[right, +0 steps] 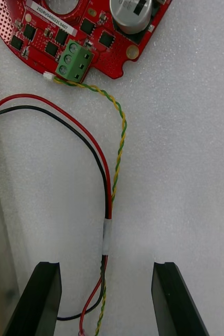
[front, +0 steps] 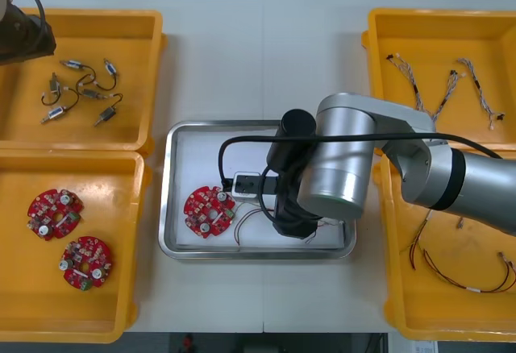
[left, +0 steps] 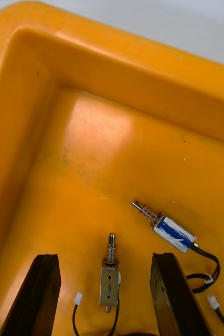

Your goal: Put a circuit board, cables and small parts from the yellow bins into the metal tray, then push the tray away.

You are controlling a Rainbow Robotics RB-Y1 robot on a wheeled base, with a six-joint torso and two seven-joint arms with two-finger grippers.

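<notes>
Fingers [right: 46, 294] apart on right gripper [right: 106, 268], low inside metal tray [front: 258, 124] at frame centre, hidden under silver arm [front: 347, 159] in front view. Straddles red and black wires [right: 102, 163] and twisted yellow-green cable [right: 124, 126], ends cut off at frame edge. Faces round red circuit board [front: 208, 210], green terminal block [right: 74, 62] on it, in tray's left half. Tray wall just beside one finger; bare white floor beside the other. Left gripper [left: 105, 257], open, over small metal parts [left: 109, 278] in upper-left yellow bin [front: 137, 39].

Round circuit board [right: 75, 31]: red, with green terminal block [right: 74, 62]
Thin twisted cable [right: 124, 126]: yellow and green
Paired cable [right: 108, 207]: red, black
Plastic bin [front: 97, 16]: yellow
Metal tray [front: 193, 159]: white inside
</notes>
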